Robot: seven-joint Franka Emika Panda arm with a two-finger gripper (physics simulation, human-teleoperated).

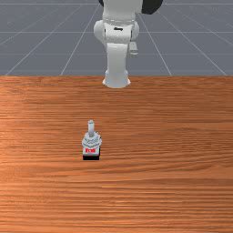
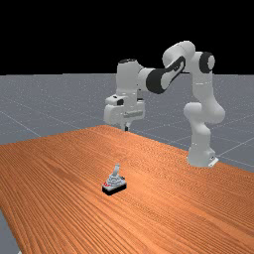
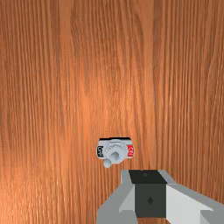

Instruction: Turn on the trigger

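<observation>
Hanging above the table of orange-brown wood [image 2: 64,173], the black-tipped gripper [image 2: 126,127] is clear of the switch, higher than it and not touching it. I cannot tell whether its jaws stand wide or narrow.

Grey and compact, the lever switch with a black base [image 2: 114,184] sits on the wood. In the front view it is left of the middle and a little below mid-height; in the far view it is below the gripper and slightly toward that view's left. Its slim grey lever [image 1: 91,128] rises from the ribbed body and leans away from the red ON label [image 1: 90,150], toward the end with the black OFF label [image 3: 100,151]. In the wrist view the lever's round grey tip [image 3: 107,163] lies on the OFF side of the body's middle, and a narrow patch of wood shows between the switch and the gripper.

Around them, the white and grey arm [image 2: 128,77] reaches across over the table from its flared white foot [image 2: 200,156], well apart from the switch, toward the far view's right. Beyond the table spreads a grey floor with pale grid lines [image 2: 30,114], under a black backdrop [image 2: 59,34].
</observation>
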